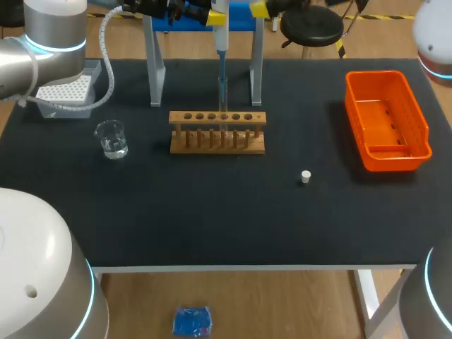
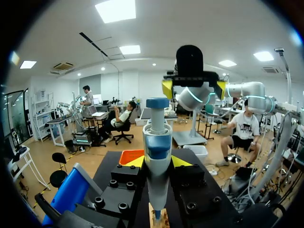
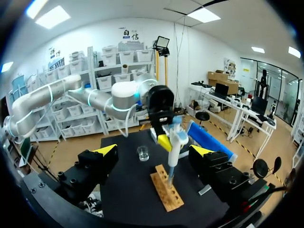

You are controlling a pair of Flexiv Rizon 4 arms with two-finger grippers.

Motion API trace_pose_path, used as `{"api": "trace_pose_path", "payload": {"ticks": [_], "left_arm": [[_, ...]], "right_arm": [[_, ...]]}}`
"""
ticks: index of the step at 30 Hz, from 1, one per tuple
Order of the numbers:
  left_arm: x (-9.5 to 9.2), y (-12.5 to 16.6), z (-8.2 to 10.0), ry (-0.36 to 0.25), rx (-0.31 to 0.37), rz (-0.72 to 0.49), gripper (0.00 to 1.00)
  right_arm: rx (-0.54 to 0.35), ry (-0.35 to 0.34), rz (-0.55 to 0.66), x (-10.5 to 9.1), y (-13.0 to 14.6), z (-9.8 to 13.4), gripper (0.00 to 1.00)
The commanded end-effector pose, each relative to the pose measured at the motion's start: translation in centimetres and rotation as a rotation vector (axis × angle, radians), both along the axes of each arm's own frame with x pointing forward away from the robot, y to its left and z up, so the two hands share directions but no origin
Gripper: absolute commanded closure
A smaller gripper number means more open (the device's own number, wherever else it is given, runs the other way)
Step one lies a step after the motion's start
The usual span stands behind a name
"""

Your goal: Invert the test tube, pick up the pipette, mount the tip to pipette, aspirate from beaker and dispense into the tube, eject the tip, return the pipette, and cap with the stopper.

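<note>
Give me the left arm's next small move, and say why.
Likely dispense right there, without shifting sideways. The left gripper is shut on the pipette, which hangs upright with its tip down in the tube standing in the wooden rack. Whether the tip holds liquid, I cannot tell.

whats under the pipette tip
The wooden test tube rack; the pipette, held in the left pincer, points down into one of its middle holes. That hole holds a clear test tube, with the pipette tip inside it.
</note>
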State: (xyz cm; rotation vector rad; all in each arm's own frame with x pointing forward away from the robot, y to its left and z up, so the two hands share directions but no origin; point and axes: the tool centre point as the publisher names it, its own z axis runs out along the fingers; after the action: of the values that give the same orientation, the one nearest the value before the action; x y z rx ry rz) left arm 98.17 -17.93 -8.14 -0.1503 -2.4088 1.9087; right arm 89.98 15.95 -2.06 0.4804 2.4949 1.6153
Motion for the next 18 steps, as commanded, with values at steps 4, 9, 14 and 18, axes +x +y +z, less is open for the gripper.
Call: {"api": "trace_pose_path", "payload": {"ticks": [4, 9, 14, 18], "left_arm": [[-0.1, 0.0, 0.1, -0.001, 0.002, 0.004, 1.0], [-0.1, 0.0, 0.1, -0.001, 0.002, 0.004, 1.0], [-0.1, 0.0, 0.1, -0.001, 0.002, 0.004, 1.0], [-0.1, 0.0, 0.1, -0.001, 0.002, 0.004, 1.0]], "right_arm": [[0.05, -0.006, 0.02, -3.0, -4.1, -5.8, 0.0], [0.058, -0.023, 0.05, -3.5, -4.3, -9.4, 0.0], [0.068, -0.041, 0.068, -3.6, -4.1, -12.3, 0.0], [0.063, -0.027, 0.076, -3.5, -3.8, -14.7, 0.0]]}}
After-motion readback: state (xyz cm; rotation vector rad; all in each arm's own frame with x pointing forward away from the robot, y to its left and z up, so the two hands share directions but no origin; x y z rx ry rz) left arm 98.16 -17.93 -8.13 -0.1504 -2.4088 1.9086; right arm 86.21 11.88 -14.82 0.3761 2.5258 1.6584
